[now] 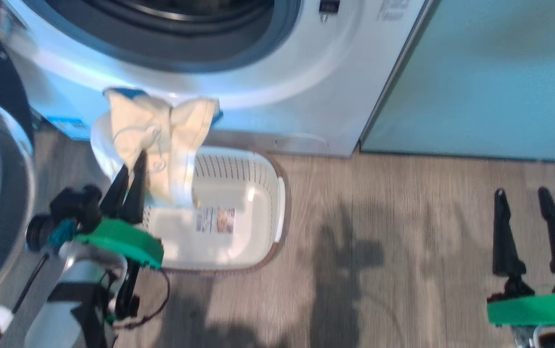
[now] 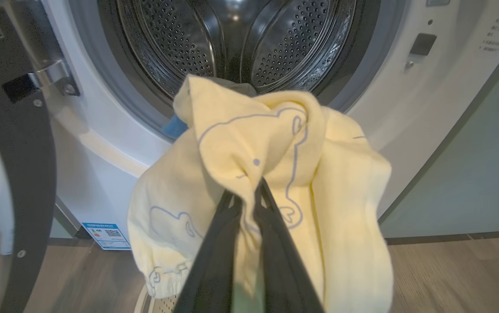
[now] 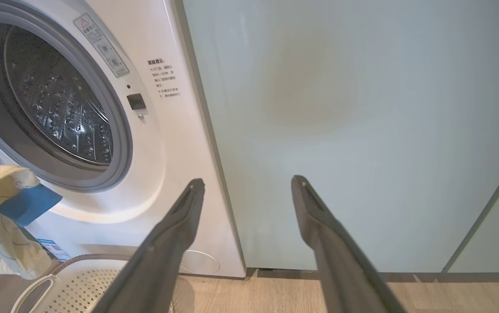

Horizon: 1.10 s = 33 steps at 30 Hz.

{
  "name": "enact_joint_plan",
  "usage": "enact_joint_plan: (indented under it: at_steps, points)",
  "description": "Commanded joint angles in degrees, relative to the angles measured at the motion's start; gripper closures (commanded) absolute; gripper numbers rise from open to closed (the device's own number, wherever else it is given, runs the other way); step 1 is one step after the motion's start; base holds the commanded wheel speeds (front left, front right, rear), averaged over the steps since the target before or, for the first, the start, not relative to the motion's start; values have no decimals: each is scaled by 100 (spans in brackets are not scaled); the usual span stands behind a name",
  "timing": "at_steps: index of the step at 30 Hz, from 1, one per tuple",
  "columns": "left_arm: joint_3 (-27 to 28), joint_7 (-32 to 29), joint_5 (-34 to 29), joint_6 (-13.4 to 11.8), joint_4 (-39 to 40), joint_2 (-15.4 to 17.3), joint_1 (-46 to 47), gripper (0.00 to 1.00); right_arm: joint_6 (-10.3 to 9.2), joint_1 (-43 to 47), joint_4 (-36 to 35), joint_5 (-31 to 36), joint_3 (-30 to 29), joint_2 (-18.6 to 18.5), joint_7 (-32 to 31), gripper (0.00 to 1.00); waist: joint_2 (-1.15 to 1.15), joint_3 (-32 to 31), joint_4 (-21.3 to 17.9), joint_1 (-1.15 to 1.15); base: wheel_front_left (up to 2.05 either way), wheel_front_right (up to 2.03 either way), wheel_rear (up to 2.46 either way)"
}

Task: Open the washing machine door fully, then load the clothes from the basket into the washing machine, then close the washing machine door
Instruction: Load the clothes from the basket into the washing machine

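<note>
Washing machine door (image 1: 2, 159) stands swung wide at the left, so step one judged done; loading under way; closing not yet done. Left hand (image 2: 247, 189) pinched nearly shut on the clothes (image 2: 275, 143), a pale yellow bundle with blue line drawings and a blue patch; bundle hangs from the fingertips above the left end of the basket (image 1: 263, 193), just in front of and below the rim of the drum (image 2: 275, 48) of the washing machine (image 1: 316, 96), not yet inside. Basket bottom bare down to its label, so probably the last load. Right hand (image 1: 521, 191) spread wide, holding nothing, well apart to the right above the wood floor (image 1: 403, 232).
</note>
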State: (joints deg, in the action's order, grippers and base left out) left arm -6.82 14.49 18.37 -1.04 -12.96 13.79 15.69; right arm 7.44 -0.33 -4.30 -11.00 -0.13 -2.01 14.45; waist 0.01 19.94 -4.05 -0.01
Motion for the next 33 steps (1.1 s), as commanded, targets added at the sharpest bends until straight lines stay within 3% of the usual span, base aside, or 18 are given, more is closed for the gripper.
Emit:
enact_joint_plan:
  at_steps: [1, 18, 33]
  points:
    - [321, 51, -65, -47, 349, 218, -156, 100, 5, 97, -129, 81, 133, -87, 55, 0, -1, -486, 30, 1, 0, 0, 0]
    - [308, -295, -41, -325, 1342, 294, -1645, 100, 5, 824, -39, 234, 109, -87, 3, 0, -1, -1760, -75, 1, 0, 0, 0]
    - [274, -416, 17, -449, 1564, 304, -1997, 100, 5, 1039, -265, 271, 75, -87, -192, 0, -1, -1981, -144, 1, 0, 0, 0]
